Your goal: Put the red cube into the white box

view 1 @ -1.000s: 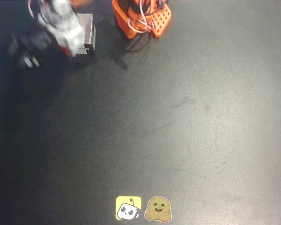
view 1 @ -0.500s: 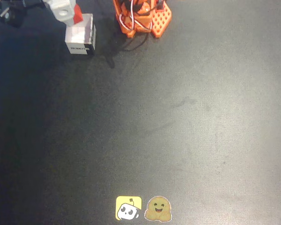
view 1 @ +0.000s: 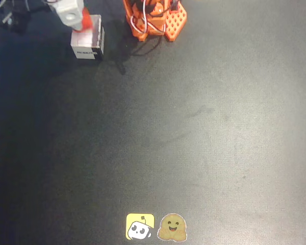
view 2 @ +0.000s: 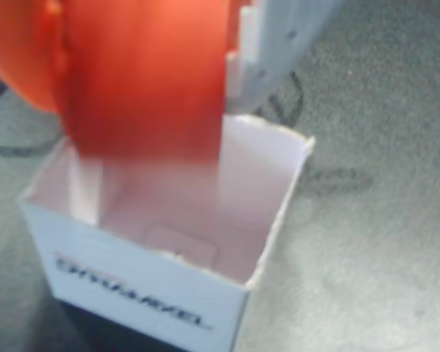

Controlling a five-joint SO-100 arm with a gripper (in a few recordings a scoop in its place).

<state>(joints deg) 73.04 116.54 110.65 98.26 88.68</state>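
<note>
Since a second ago the arm's blurred sweep at upper left has settled; its white wrist block now sits just above the small white open-topped cardboard box [view 1: 87, 41] in the overhead view. Fingers [view 2: 238, 70] are letting go of the bright red-orange matte cube [view 2: 143, 81], which is over the box opening (blurred, so I can't tell if it touches the rim). Box [view 2: 154, 257] stands upright on the dark worktop [view 1: 194, 132], printed label facing the wrist camera, interior bare. Orange robot base [view 1: 155, 20] sits top centre. Two cartoon stickers [view 1: 155, 227] at bottom centre.
</note>
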